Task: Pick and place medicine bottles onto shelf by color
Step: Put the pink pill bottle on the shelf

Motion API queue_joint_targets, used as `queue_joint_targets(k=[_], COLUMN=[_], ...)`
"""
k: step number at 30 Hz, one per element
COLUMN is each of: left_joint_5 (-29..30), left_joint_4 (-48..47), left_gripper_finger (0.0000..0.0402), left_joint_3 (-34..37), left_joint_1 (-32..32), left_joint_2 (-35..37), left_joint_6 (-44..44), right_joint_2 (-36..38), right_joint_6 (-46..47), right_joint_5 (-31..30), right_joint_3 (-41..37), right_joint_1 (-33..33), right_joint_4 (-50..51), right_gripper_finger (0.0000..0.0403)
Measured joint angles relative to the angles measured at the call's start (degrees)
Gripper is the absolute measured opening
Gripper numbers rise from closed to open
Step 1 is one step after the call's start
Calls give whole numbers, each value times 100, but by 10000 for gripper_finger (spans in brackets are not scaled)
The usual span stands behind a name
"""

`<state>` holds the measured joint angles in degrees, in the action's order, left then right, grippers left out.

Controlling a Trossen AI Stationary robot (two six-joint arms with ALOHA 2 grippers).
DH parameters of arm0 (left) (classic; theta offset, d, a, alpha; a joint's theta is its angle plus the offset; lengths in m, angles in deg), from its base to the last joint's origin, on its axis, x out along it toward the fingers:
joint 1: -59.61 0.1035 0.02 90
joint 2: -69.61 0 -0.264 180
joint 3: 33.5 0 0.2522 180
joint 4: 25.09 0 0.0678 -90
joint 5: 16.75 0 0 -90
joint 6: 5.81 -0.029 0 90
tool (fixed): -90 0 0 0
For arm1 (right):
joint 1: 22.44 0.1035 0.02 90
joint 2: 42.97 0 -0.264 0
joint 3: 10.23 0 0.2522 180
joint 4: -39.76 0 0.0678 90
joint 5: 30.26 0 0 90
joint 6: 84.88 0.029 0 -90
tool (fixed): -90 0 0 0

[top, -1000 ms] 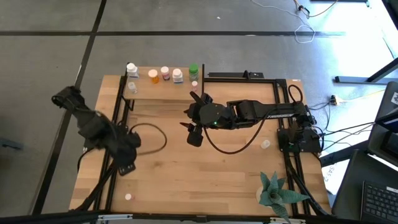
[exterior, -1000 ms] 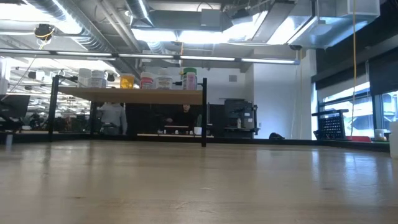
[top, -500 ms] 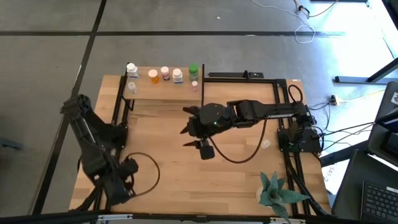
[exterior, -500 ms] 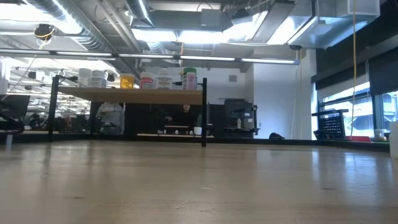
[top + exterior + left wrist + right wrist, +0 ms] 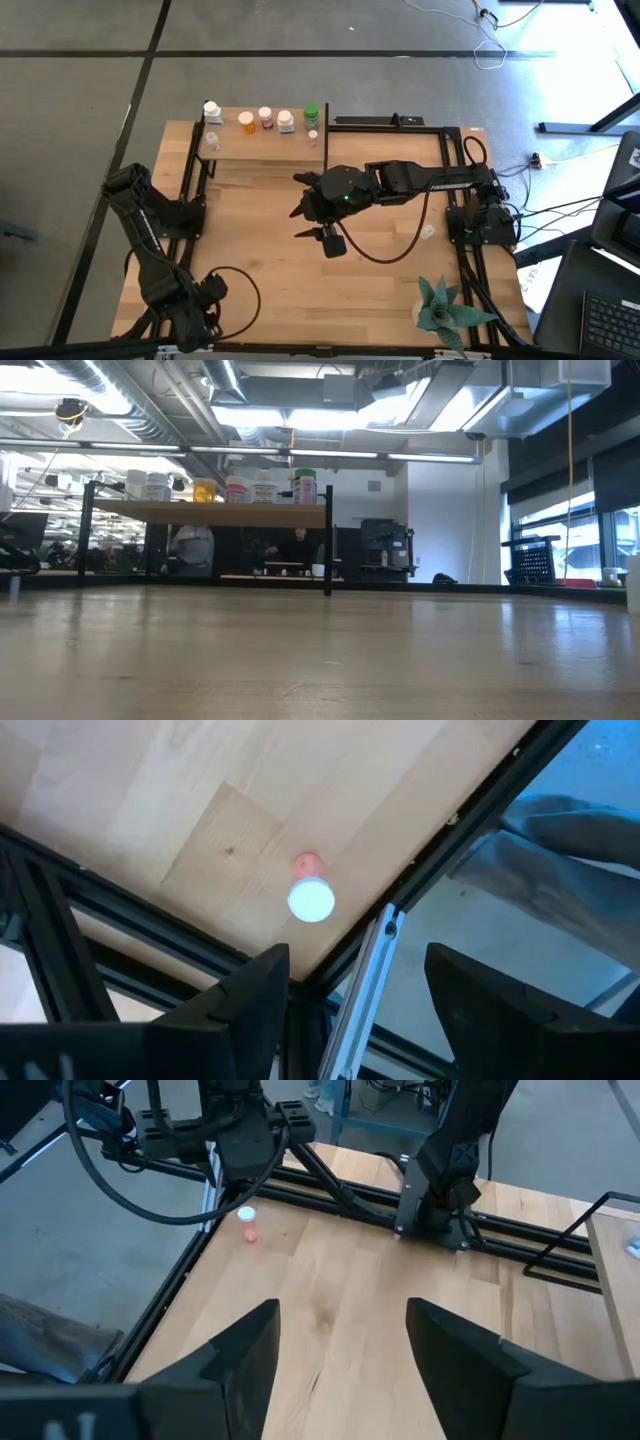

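Since the earlier frame, my left arm swung down to the lower left of the high view, over the table's [image 5: 260, 210] corner. My shelf [image 5: 262, 143], upper middle, already carried several bottles. One pink bottle [image 5: 310, 892] stood by the corner edge, in the middle of my left wrist view. I think I should drop straight over its white cap and pinch gently. My left gripper [image 5: 355, 995] was spread apart, holding nothing. My right gripper [image 5: 340, 1345] waited mid-table, spread and empty.
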<state>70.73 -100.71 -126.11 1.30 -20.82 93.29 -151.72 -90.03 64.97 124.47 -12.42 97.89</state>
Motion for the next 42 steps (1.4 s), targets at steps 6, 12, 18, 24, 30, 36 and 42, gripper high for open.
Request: queue_joint_targets(k=[6,12,18,24,30,36,42], left_joint_5=[15,47,112,136,132,76,0], left_joint_4=[-13,-13,-17,-13,-2,1,-5], left_gripper_finger=[228,228,228,228,228,228,228], left_joint_3=[0,0,-2,0,0,0,4], left_joint_1=[-31,-280,-423,-434,-370,-297,-225], left_joint_2=[0,1,-76,-415,-688,-959,-1228], left_joint_6=[91,149,479,513,428,308,159], right_joint_2=[0,0,0,0,0,0,0], right_joint_6=[-6,-6,13,31,34,35,35], right_joint_5=[0,243,247,245,245,246,247], right_joint_3=[0,0,0,0,0,0,0], right_joint_1=[0,0,2,2,2,1,2], right_joint_4=[7,81,121,121,116,116,114], right_gripper_finger=[221,221,221,221,221,221,221])
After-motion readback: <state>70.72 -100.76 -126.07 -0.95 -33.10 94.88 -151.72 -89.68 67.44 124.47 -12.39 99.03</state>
